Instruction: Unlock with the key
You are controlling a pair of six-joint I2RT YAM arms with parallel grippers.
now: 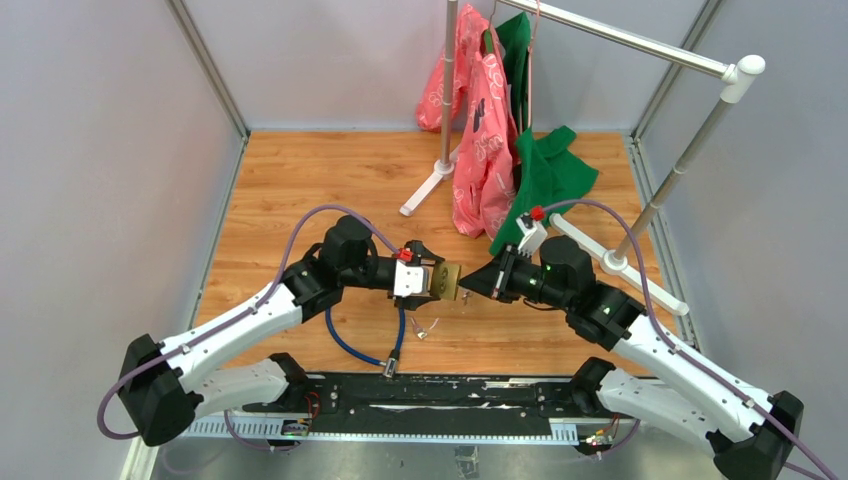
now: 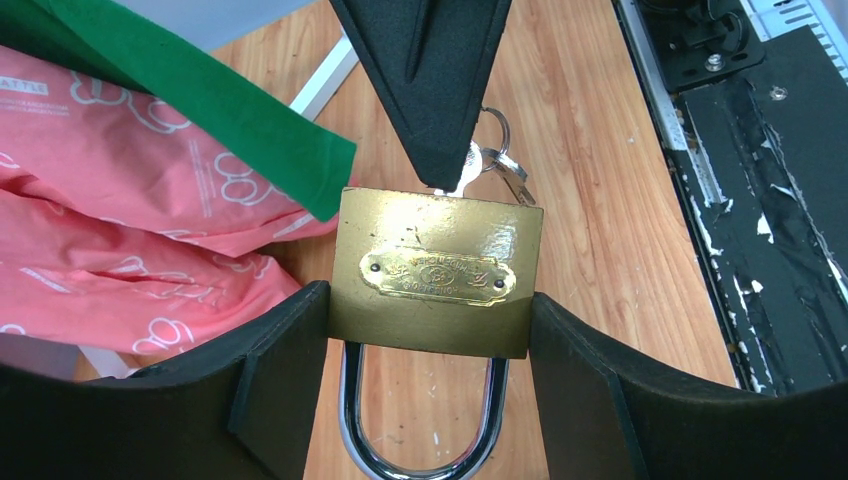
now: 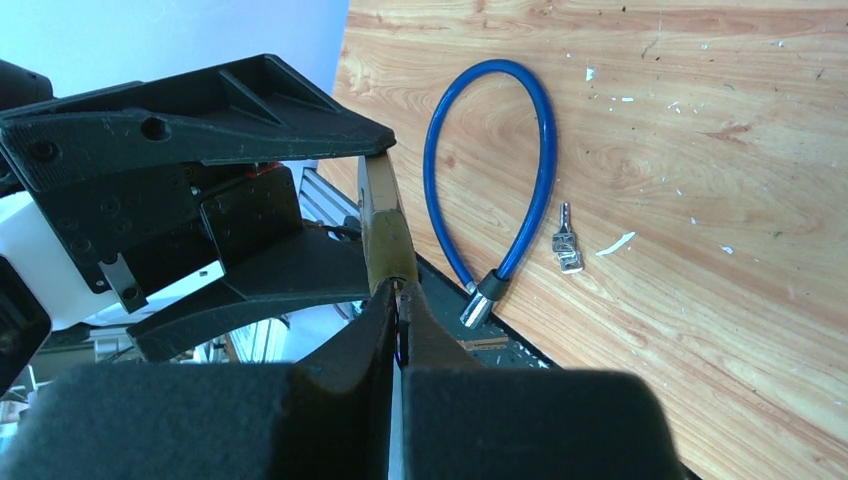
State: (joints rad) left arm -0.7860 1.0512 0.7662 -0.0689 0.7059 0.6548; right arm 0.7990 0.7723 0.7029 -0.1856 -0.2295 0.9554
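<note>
Surface: pale wooden tabletop (image 1: 300, 180) walled in by grey panels, with a black mat strip (image 1: 430, 392) along the near edge.
Left gripper: the left gripper (image 1: 437, 281) is clamped on a brass rectangular padlock (image 2: 435, 300), one finger against each narrow side of the body.
Padlock: held in the air over mid-table between the two arms. Its chrome shackle (image 2: 350, 420) points back toward the left wrist with both legs in the body, so it looks locked.
Key: a small silver key (image 2: 468, 165) sits at the lock's keyhole end and appears seated. A ring with a second key (image 2: 503, 160) hangs just beside it.
Right gripper: the right gripper (image 1: 480, 283) is pinched closed on the key's head, tips touching the lock.
Handling: the lock is probably heavy, rigid and smooth, so it may swivel between the pads under a twist. The side hold on the body suits it. The key is thin and should be turned about its own axis, held flat on the head.
Room, left: a blue cable lock loop (image 1: 345, 352) and loose spare keys (image 1: 425, 328) lie on the wood below, apart from the grippers.
Room, right: a white metal clothes rack (image 1: 640, 55) with pink plastic bags (image 1: 480, 150) and green cloth (image 1: 545, 170) stands near, behind the right wrist. The near side offers more freedom.
</note>
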